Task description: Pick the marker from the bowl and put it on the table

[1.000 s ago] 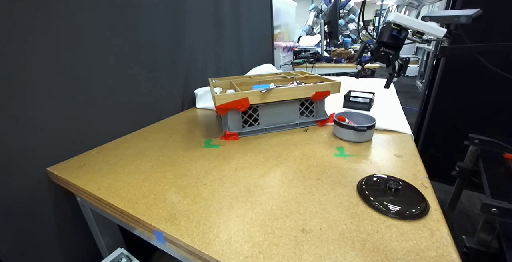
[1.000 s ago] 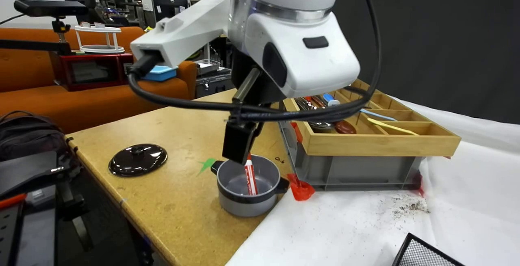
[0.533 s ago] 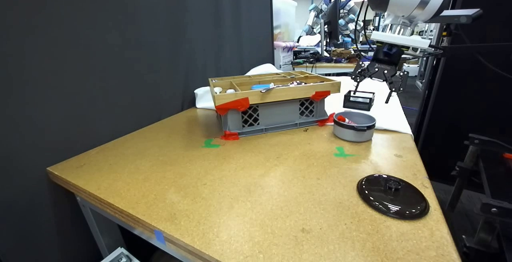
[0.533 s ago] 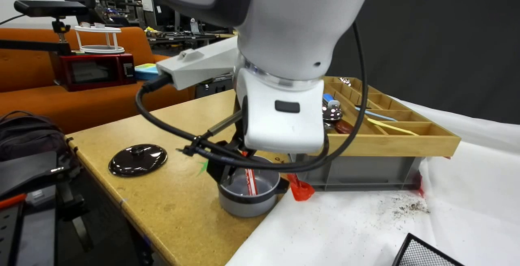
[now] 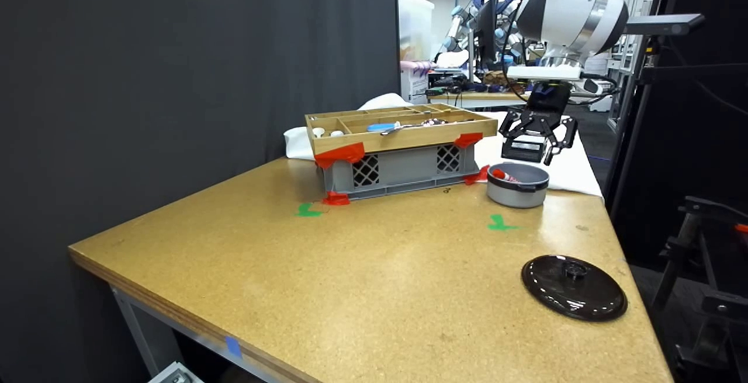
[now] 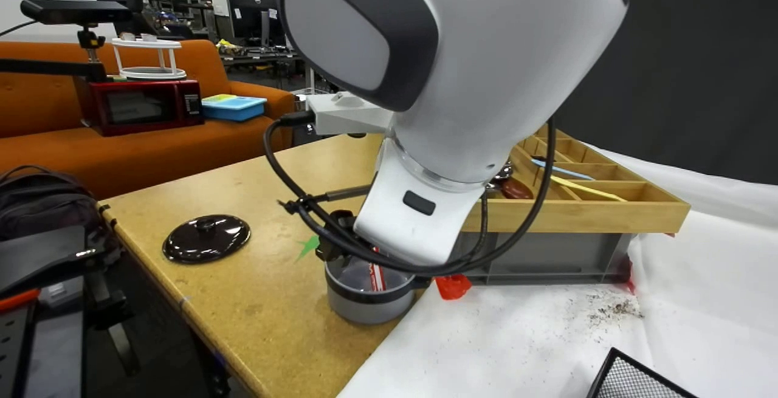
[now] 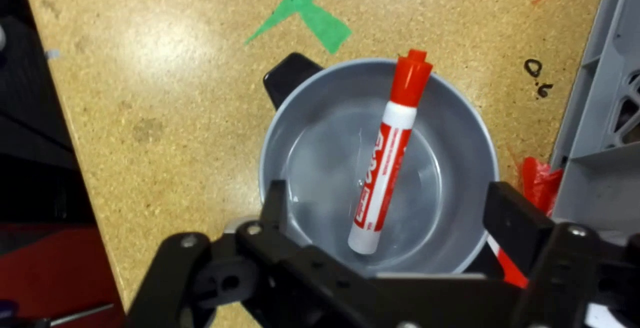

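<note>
Your claw [image 7: 387, 199] has come lower, angled down at the grey pot [image 7: 467, 168], fingers [image 7: 515, 215] spread apart; the red-capped marker [image 7: 390, 152] leans inside.
</note>
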Robot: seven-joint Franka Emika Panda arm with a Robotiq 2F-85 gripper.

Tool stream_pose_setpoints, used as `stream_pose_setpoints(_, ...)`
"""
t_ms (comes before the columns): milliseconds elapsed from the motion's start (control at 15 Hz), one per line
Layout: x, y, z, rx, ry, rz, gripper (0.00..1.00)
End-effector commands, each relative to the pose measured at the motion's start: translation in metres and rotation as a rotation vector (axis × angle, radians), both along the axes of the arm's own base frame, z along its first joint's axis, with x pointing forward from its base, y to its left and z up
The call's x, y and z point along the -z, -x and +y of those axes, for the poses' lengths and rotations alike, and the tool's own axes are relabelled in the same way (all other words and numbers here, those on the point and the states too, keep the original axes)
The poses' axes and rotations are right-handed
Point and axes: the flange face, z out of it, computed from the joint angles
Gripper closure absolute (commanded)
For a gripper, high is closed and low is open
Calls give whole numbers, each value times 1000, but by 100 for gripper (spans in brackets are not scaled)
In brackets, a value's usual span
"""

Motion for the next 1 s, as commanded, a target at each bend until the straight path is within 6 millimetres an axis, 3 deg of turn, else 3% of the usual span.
stream_pose_setpoints(0, 13, -6, 6, 167, -106, 16, 0)
stream_pose_setpoints(333, 37, -7, 14, 416, -214, -34, 0)
stream_pose_setpoints(533, 45, -3, 9, 575, -250, -100, 0)
stream_pose_setpoints(933, 48, 19, 11, 632, -276, -186, 0)
